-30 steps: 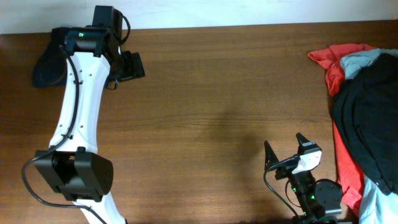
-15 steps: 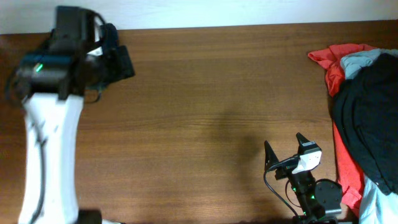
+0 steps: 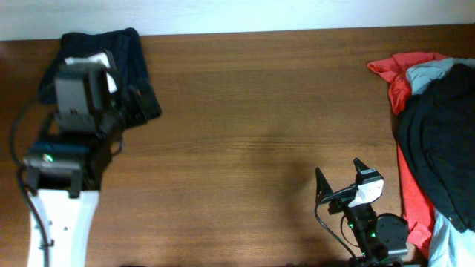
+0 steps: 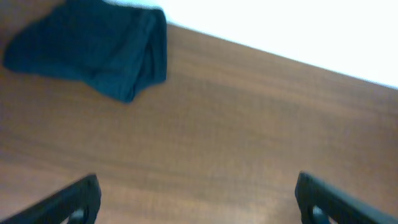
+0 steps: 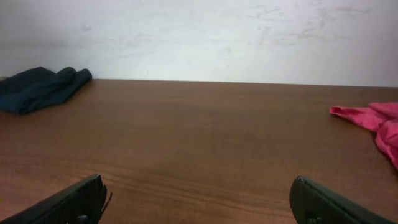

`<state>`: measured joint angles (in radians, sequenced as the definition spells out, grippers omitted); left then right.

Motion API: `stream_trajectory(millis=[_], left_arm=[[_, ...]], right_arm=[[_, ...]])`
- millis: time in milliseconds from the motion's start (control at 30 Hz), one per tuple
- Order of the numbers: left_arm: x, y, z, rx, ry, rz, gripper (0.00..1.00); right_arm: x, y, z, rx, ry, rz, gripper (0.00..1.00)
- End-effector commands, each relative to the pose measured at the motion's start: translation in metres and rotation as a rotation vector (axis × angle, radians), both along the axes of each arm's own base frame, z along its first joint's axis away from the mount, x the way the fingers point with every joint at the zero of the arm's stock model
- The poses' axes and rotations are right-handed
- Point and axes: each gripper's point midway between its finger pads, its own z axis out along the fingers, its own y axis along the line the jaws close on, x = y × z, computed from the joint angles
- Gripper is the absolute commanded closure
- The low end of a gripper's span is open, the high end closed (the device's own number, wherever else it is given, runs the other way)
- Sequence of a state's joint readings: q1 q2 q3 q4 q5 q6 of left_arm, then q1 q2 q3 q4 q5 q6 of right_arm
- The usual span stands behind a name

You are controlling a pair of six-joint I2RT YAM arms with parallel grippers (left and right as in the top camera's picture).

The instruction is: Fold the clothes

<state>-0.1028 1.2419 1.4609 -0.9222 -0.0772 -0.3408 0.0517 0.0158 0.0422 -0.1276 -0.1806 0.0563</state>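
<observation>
The clothes [image 3: 132, 50], the navy shorts, lie folded in a compact bundle at the table's far left corner, close to the far edge. The bundle looks doubled over on itself. Whether it is a neat fold you cannot tell, because the left wrist view is blurred and the arm hides part of it from above.

The table [image 3: 245, 111] is bare wood across its middle, which I take to be your working area. That would explain why everything soft sits at the two ends.

At the right edge a pile of other garments is heaped. A black garment [image 3: 441, 141] lies on top, a red garment [image 3: 410, 204] spreads beneath it, and a pale blue-grey piece [image 3: 434, 73] shows near the far right corner. The pile reads as stock waiting out of the way.

The left arm [image 3: 63, 215] reaches from the near left corner toward the shorts, and its wrist hangs over their near part.

The left gripper [image 4: 196, 186] has its fingers spread wide with only wood between them, and the shorts lie ahead and to the left, apart from both tips. That suggests a hand free of the cloth, not gripping it.

The right gripper [image 3: 338, 172] sits near the near edge, right of centre, pointing at the far edge. Its fingers are equally wide and carry nothing, so it appears parked clear of the work.
</observation>
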Motion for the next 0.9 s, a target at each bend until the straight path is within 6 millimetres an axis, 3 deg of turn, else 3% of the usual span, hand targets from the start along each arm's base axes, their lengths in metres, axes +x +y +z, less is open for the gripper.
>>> stream_trajectory(millis=[0, 467, 700, 867], left_arm=[[-0.017, -0.001, -0.028, -0.016, -0.019, -0.006, 0.01], [-0.039, 0.002, -0.147, -0.030, -0.197, -0.001, 0.01], [-0.052, 0.004, -0.187, -0.040, -0.290, -0.001, 0.01], [-0.062, 0.005, -0.203, -0.045, -0.335, -0.002, 0.01]], right_arm=[[0.000, -0.003, -0.002, 0.003, 0.003, -0.016, 0.01], [0.000, -0.003, -0.002, 0.003, 0.002, -0.016, 0.01], [0.000, -0.003, -0.002, 0.003, 0.002, -0.016, 0.01], [0.000, -0.003, -0.002, 0.003, 0.002, -0.016, 0.01]])
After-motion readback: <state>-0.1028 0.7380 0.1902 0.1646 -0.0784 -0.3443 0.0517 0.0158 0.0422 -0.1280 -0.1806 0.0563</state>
